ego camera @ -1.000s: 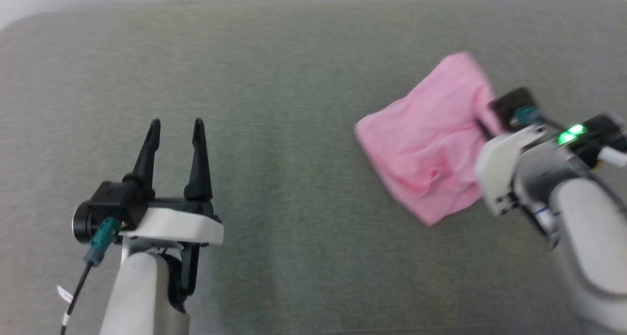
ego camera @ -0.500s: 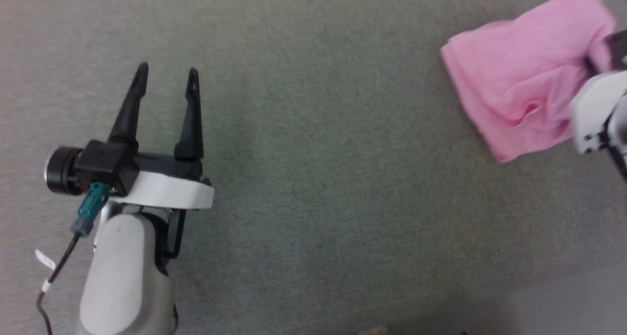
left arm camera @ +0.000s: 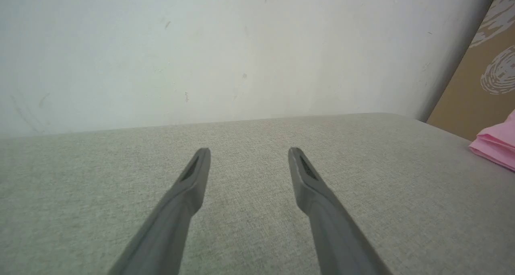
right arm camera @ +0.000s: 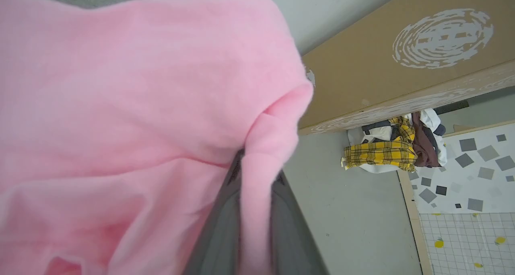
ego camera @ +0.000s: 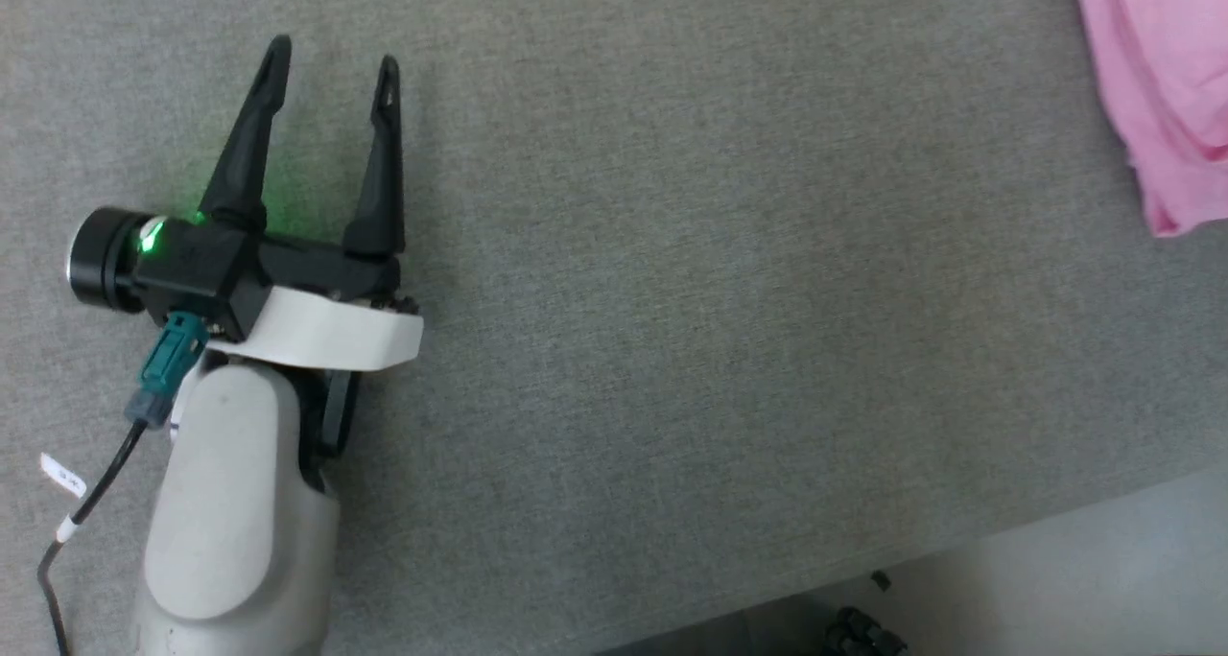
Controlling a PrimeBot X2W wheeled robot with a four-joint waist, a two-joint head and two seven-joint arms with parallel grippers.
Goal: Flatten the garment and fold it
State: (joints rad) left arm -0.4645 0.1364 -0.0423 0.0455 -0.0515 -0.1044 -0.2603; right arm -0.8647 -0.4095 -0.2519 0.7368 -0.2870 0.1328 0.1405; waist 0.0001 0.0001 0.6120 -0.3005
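The garment (ego camera: 1166,90), bunched at two o'clock on the grey padded surface (ego camera: 672,301), is pinched by a fold in the fingers of my right gripper (right arm camera: 257,174), I judge to pull it flat, while my left gripper (ego camera: 333,52) hovers at ten o'clock, fingers wide, empty.

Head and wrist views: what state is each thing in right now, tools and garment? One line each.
Bright-pink thin cloth garment: creased and bunched, not flat, one fold pinched.
Left tool: open, empty, over the grey fabric surface.
Right tool: shut on a fold of the garment.
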